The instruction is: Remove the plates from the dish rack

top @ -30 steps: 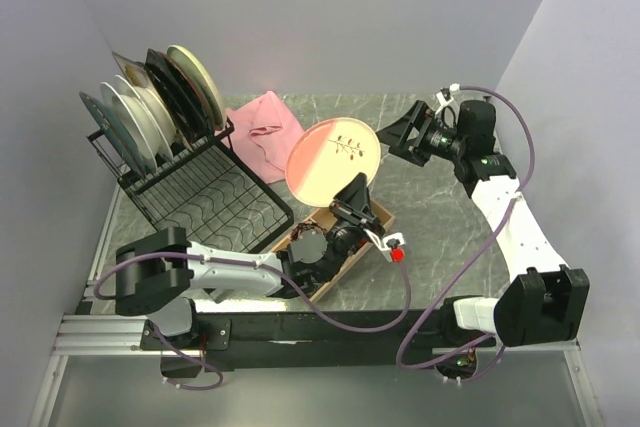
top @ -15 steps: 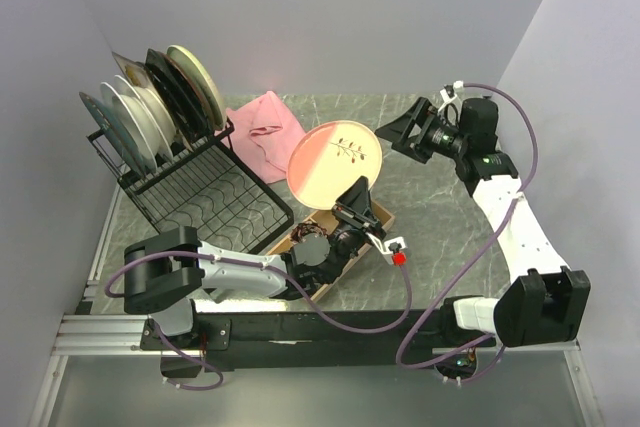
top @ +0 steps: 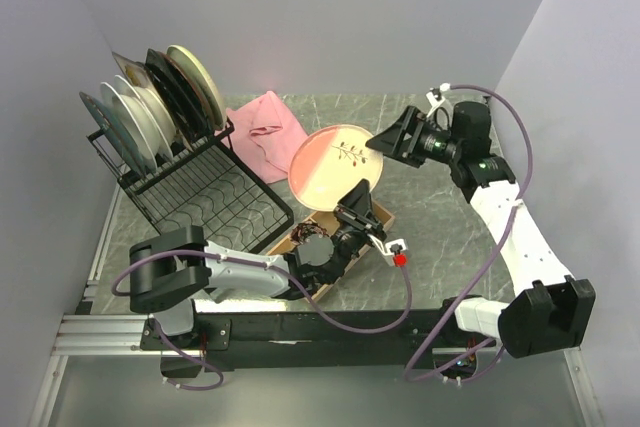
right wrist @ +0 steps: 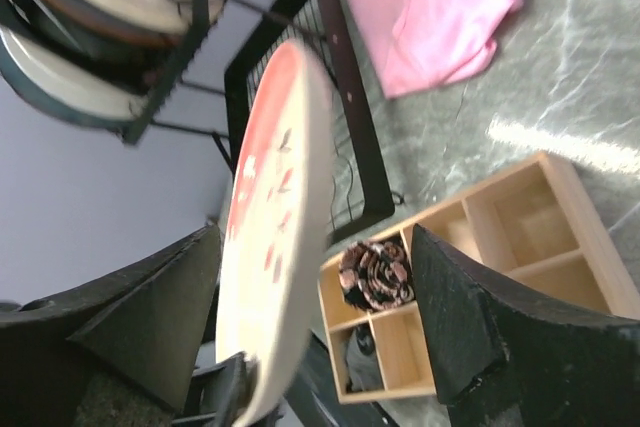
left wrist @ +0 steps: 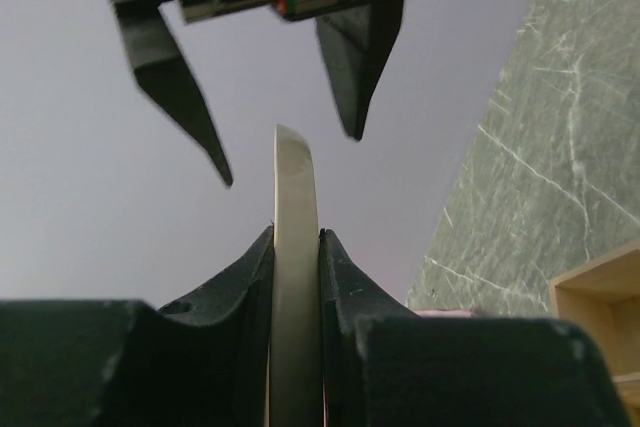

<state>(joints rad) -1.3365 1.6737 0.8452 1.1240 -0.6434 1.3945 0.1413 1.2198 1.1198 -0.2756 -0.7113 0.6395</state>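
Left gripper [left wrist: 295,247] is pinched tight on the near rim of the pink-cream plate [top: 335,165], both fingers flat against its 2 faces, so the plate is held nearly flat out in the air, just right of the dish rack [top: 215,197] and clear of its wires. This looks like a handover: the right gripper [left wrist: 290,157] hangs spread wide, 1 finger each side of the far rim, touching nothing, holding nothing. Seen edge-on from the left wrist, the plate is a thin blade rising straight out of the clamp toward that gap. From above, its leaf-printed face tips up and away from the rack; being round it has no long axis, but the grip-to-grip line climbs rightward. The other plates [top: 150,107] wait upright in the rack's back-left slots.
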